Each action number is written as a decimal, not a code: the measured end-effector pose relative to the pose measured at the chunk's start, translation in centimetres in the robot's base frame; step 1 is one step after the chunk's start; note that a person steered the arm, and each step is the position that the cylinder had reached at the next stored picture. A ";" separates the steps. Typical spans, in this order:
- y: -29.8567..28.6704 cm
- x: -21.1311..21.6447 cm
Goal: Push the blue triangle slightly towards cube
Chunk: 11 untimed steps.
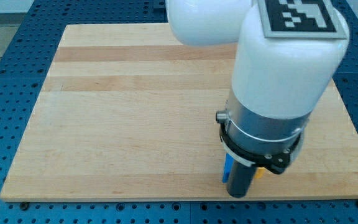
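Observation:
The arm's white and grey body fills the view's right and hides most of what lies under it. A sliver of a blue block (227, 168) shows at the left side of the dark cylinder near the board's bottom edge; its shape cannot be made out. A small bit of a yellow block (260, 172) shows at the cylinder's right side. No cube is visible. The dark cylinder's lower end (237, 194) sits close to the board's bottom edge, between these two blocks; the rod's tip itself is hidden.
The wooden board (135, 112) lies on a blue perforated table (5, 56). The arm carries a black and white marker tag (300, 15) on top.

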<state>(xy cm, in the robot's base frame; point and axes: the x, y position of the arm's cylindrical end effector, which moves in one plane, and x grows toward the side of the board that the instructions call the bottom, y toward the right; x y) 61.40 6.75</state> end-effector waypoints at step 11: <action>7.2 -1.4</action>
